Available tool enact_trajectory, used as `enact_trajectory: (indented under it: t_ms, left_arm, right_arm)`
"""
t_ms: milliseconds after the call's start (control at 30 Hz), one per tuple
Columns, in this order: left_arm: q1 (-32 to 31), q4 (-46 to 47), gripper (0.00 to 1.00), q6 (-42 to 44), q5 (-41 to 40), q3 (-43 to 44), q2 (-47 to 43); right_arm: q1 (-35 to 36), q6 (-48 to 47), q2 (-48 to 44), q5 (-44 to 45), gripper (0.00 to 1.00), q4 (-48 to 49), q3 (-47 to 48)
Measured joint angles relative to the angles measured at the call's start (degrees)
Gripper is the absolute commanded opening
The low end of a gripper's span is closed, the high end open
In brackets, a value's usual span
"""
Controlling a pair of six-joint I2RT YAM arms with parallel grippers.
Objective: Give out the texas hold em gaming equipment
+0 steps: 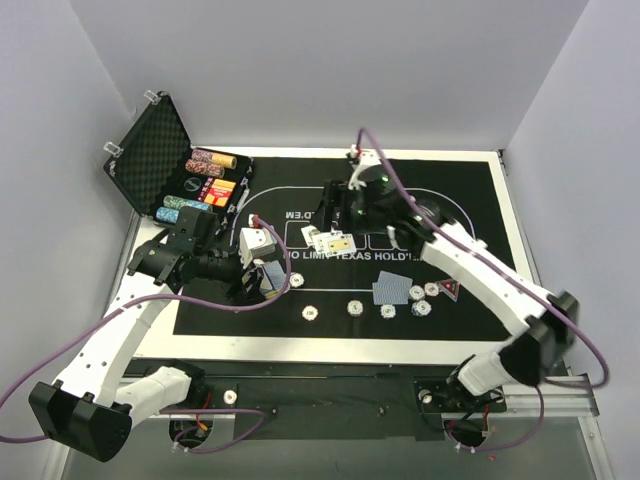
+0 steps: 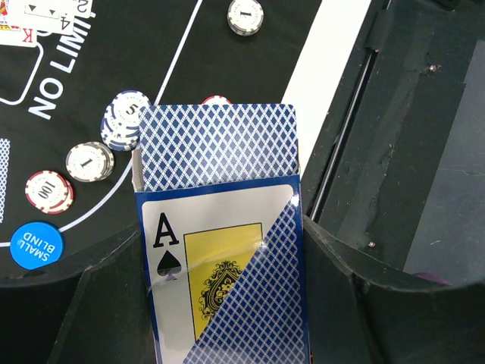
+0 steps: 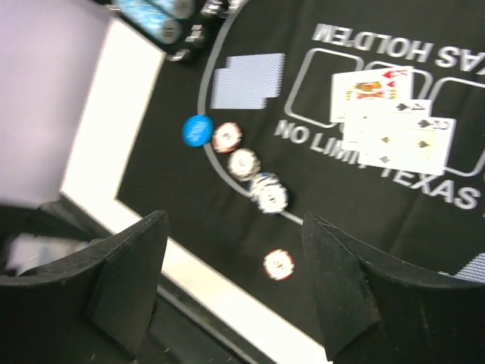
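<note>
My left gripper (image 2: 221,303) is shut on a deck of blue-backed playing cards (image 2: 216,148) in an ace-of-spades box, held above the mat's left edge (image 1: 258,262). Below it lie speckled poker chips (image 2: 89,161) and a blue small-blind button (image 2: 36,243). My right gripper (image 3: 235,280) is open and empty above the mat (image 1: 338,210). Under it I see face-up cards (image 3: 394,114), blue-backed cards (image 3: 248,80), the blue button (image 3: 198,130) and chips (image 3: 278,265). The top view shows face-up cards (image 1: 333,241), face-down cards (image 1: 392,290), a row of chips (image 1: 355,307) and a red triangular marker (image 1: 450,290).
The black felt mat (image 1: 470,210) covers the white table. The open black foam-lined case (image 1: 150,150) stands at the back left with rows of chips (image 1: 205,185). Purple cables run over both arms. The table's near rail (image 2: 394,152) is right of the deck.
</note>
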Motion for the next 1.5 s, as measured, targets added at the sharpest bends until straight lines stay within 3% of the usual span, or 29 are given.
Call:
enact_trajectory:
  t_ms: [200, 767, 1000, 1300, 1500]
  left_arm:
    - [0.0, 0.02, 0.0, 0.0, -0.28, 0.0, 0.0]
    - [-0.44, -0.04, 0.0, -0.02, -0.66, 0.04, 0.17]
    - [-0.44, -0.04, 0.0, -0.02, -0.61, 0.04, 0.17]
    - [-0.44, -0.02, 0.0, -0.02, -0.61, 0.35, 0.17]
    - [-0.44, -0.5, 0.0, -0.11, -0.66, 0.35, 0.26]
  right_arm:
    - [1.07, 6.43, -13.73, -9.79, 0.74, 9.62, -13.77]
    - [8.37, 13.73, -7.63, -19.43, 0.79, 20.55, -17.05]
    - [9.42, 15.67, -2.91, -19.74, 0.68, 21.53, -16.98]
    - [9.46, 20.7, -1.84, -21.62, 0.49, 29.46, -19.91]
    - [9.46, 23.56, -2.34, -22.38, 0.48, 34.07, -23.98]
